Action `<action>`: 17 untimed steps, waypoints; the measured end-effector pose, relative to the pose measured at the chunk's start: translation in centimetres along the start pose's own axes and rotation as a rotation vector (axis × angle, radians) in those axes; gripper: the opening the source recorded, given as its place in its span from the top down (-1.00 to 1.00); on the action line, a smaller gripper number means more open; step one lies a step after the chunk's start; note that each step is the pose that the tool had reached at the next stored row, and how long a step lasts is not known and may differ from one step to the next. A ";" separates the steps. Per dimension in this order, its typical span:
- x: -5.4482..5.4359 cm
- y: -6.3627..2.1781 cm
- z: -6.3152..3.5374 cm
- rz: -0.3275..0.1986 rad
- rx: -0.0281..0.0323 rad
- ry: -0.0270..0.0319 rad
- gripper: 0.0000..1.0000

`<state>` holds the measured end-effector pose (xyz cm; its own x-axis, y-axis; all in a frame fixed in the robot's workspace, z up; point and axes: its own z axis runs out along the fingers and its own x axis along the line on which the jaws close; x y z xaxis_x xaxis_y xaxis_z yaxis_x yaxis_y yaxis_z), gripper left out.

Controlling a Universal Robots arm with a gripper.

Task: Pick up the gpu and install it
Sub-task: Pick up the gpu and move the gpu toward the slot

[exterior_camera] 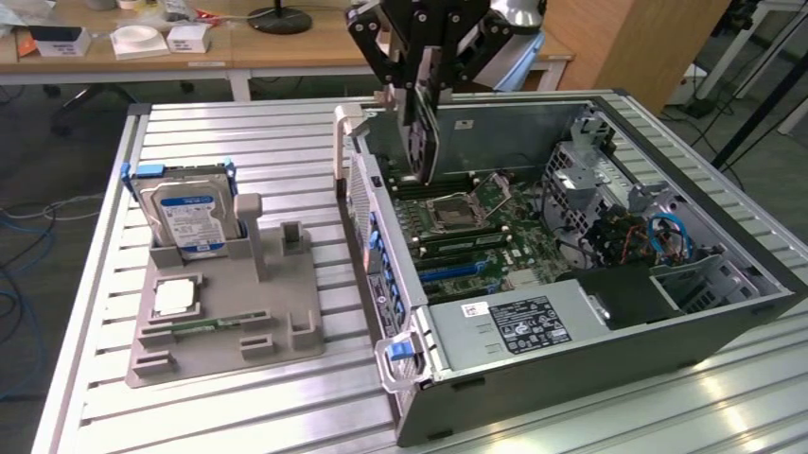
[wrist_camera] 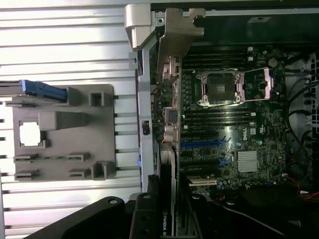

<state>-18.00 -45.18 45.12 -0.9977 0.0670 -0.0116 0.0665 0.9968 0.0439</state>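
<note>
gpu (exterior_camera: 421, 132) gripped upright in closed jaws, hanging over the open case (exterior_camera: 631, 364) near its rear wall, above the motherboard (exterior_camera: 493, 236), not seated: pickup done, install step in hand. Seating likely calls for the card edge squared over a slot (wrist_camera: 204, 145). Exterior view gives height off the board; wrist view gives the edge-on line to the slots, alignment unclear

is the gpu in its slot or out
Out, it seems: the thin black card hangs on edge in the black gripper; the blue motherboard slots lie bare.
</note>
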 end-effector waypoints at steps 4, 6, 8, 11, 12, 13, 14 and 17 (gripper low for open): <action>-0.4 0.02 0.05 -0.001 0.0000 0.0000 0.47; -0.6 0.03 0.08 -0.001 -0.0001 0.0000 0.47; -0.8 0.05 0.11 -0.001 -0.0001 0.0000 0.47; -1.0 0.06 0.15 -0.002 -0.0001 0.0001 0.47; -1.1 0.07 0.17 -0.002 -0.0001 0.0001 0.47; -1.2 0.07 0.18 -0.002 -0.0001 0.0001 0.47; -1.3 0.08 0.20 -0.002 -0.0001 0.0000 0.47; -1.5 0.09 0.23 -0.003 -0.0001 0.0001 0.47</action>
<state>-16.47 -45.18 44.91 -0.9979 0.0643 -0.0116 0.0638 0.9970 0.0440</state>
